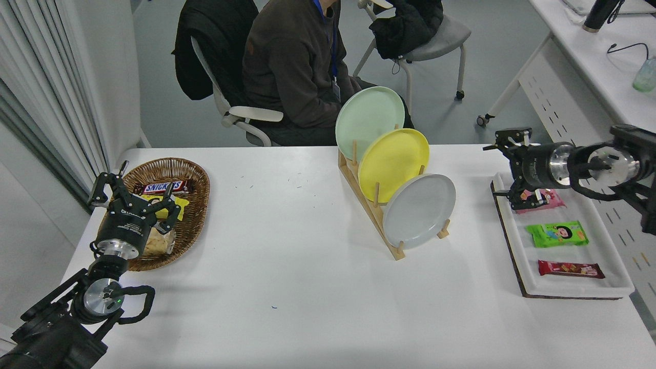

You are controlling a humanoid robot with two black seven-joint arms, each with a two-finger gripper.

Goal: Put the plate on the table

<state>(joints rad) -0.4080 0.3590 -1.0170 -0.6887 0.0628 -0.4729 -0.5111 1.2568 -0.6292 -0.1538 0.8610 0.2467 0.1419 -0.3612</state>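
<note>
The light-grey plate [419, 210] stands on edge in the front slot of a wooden dish rack [370, 205] on the white table [287, 256]. Behind it in the rack stand a yellow plate [393, 163] and a pale mint-green plate [369, 121]. My right gripper [505, 164] comes in from the right edge, open and empty, over the white tray, a good way right of the grey plate. My left gripper [134, 192] is parked at the lower left, open, over the wicker basket.
A wicker basket [197, 205] with snack packs sits at the left. A white tray [574, 289] at the right holds a pink pack [543, 200], a green pack [557, 233] and a red bar [570, 268]. A person sits beyond the far edge.
</note>
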